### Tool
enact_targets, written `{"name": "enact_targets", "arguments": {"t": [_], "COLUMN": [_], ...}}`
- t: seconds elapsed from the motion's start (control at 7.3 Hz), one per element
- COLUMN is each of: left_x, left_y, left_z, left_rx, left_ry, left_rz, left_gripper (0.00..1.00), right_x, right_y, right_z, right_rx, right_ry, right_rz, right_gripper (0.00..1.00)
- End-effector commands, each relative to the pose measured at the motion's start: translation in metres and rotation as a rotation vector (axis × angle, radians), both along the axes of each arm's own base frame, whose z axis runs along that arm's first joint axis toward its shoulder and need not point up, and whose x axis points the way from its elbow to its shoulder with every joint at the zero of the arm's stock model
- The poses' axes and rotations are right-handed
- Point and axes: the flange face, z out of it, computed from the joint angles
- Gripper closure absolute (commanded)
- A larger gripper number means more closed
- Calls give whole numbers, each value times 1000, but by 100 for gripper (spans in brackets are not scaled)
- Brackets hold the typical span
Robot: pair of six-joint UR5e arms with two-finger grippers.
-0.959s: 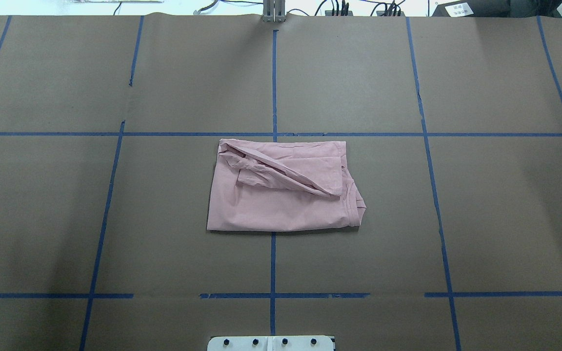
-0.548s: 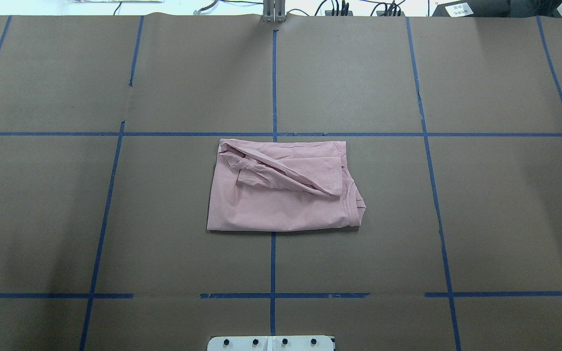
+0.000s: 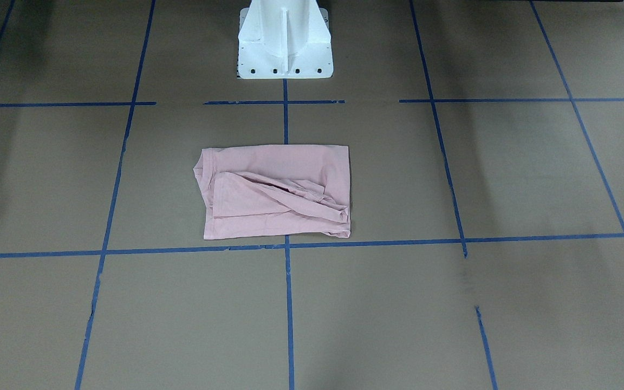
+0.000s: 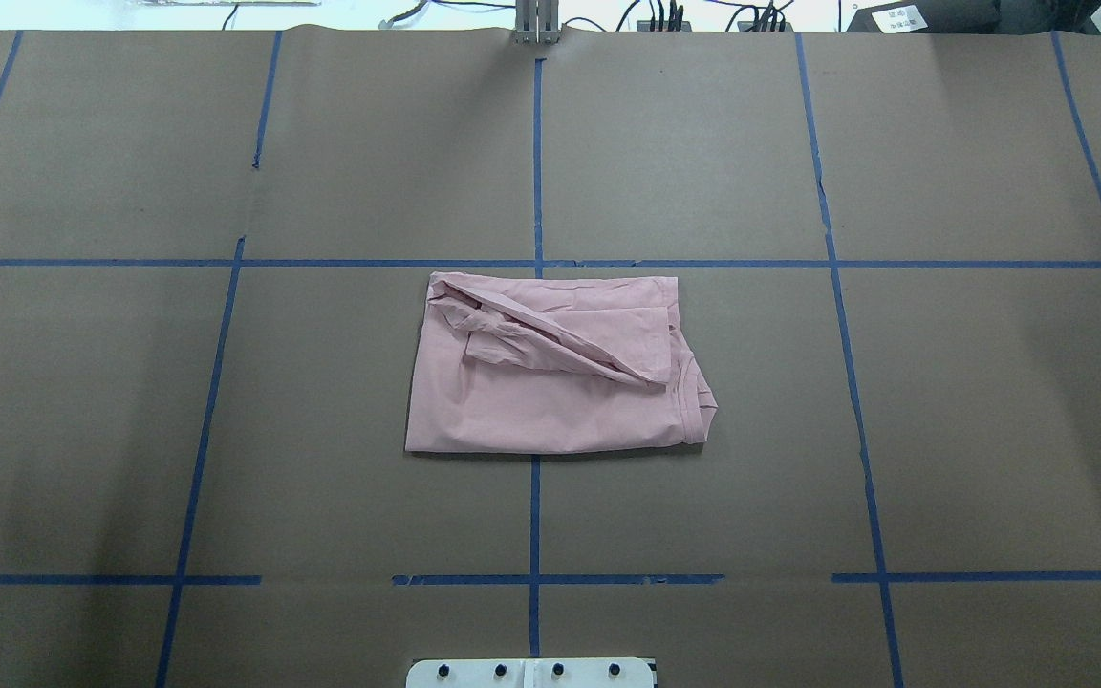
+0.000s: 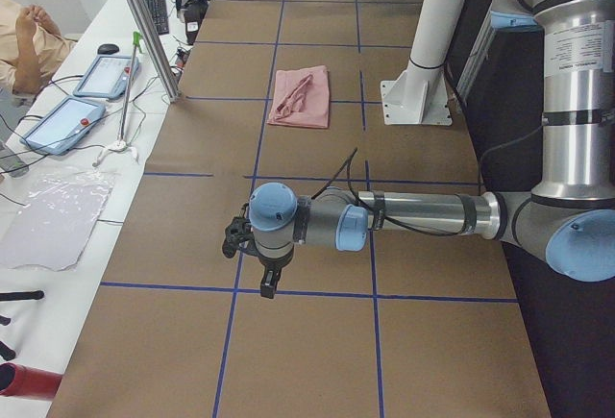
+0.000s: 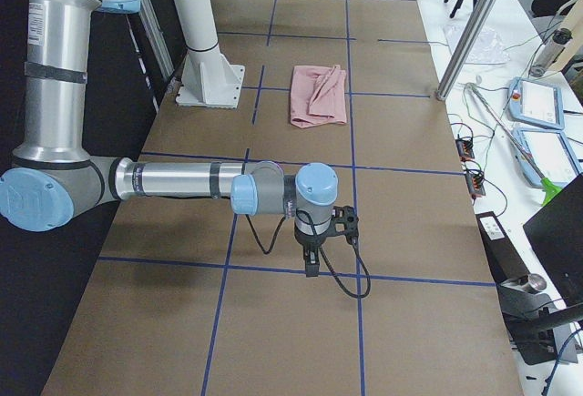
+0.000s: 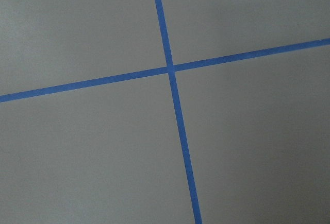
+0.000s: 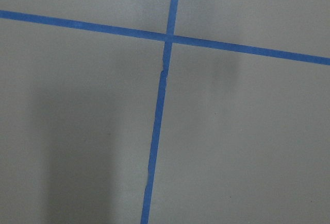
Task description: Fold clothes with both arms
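Observation:
The pale pink T-shirt (image 4: 550, 411) lies folded into a rough rectangle at the table's middle, with a wrinkled flap across its far half and the collar at its right end. It also shows in the front view (image 3: 279, 162) and both side views (image 5: 300, 101) (image 6: 319, 96). No print shows. My left gripper (image 5: 267, 283) hangs over bare table far to the shirt's left. My right gripper (image 6: 311, 264) hangs far to its right. Both point down above blue tape lines. I cannot tell whether either is open or shut. Neither touches the shirt.
Brown paper with a blue tape grid (image 4: 536, 162) covers the table. The white pedestal (image 3: 285, 38) stands at the near edge behind the shirt. Tablets, cables and a metal post (image 5: 144, 24) sit along the far side. Both wrist views show only paper and tape crossings (image 7: 170, 69) (image 8: 167, 38).

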Motion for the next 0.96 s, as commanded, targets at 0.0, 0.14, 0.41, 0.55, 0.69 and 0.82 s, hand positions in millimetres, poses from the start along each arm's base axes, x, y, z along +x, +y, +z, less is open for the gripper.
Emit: {"name": "enact_targets", "arguments": {"t": [0.0, 0.14, 0.41, 0.55, 0.69, 0.82], "left_x": [-1, 0, 0, 0, 0, 0], "left_y": [0, 0, -3, -3, -3, -3], "left_z": [-1, -1, -5, -5, -5, -6], "left_rx": [3, 1, 9, 9, 9, 11], "left_ry": [0, 2, 2, 2, 2, 2], "left_rz": [-2, -1, -1, -1, -1, -1], "left_gripper": [0, 0, 0, 0, 0, 0], "right_x": [0, 0, -1, 0, 0, 0], "right_y": [0, -1, -1, 1, 0, 2], "right_z": [0, -7, -6, -4, -3, -3], "right_rx": [2, 13, 7, 4, 5, 7], "right_ry": [0, -4, -4, -2, 1, 1], "right_rz": [-1, 1, 2, 4, 1, -2], "right_gripper": [0, 0, 0, 0, 0, 0]}}
